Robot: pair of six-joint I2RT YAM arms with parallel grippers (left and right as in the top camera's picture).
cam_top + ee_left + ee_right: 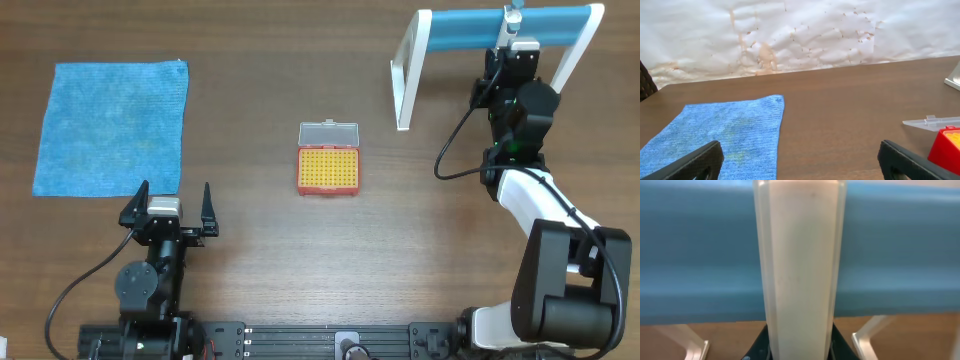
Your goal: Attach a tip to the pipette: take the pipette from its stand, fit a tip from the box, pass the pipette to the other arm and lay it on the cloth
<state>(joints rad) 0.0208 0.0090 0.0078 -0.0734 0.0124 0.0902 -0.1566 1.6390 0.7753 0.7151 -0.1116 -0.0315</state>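
Pipette (800, 270) at its stand (470, 25), in the right arm's grasp.
At ten o'clock lies the cloth (110, 128); the left gripper (175, 190) sits wide open at seven; the tip box (328, 170) is centre. At one o'clock the right gripper (513, 55) is clamped on the pipette's body, likely light, stiff, slippery plastic, best held by that thick handle.

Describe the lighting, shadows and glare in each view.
Top view: even light, soft shadows at the tip box and stand, slight sheen on the table. Left wrist view: bright wall, evenly lit cloth, no glare. Right wrist view: pipette lit pale against the stand's bar, no hard shadow.
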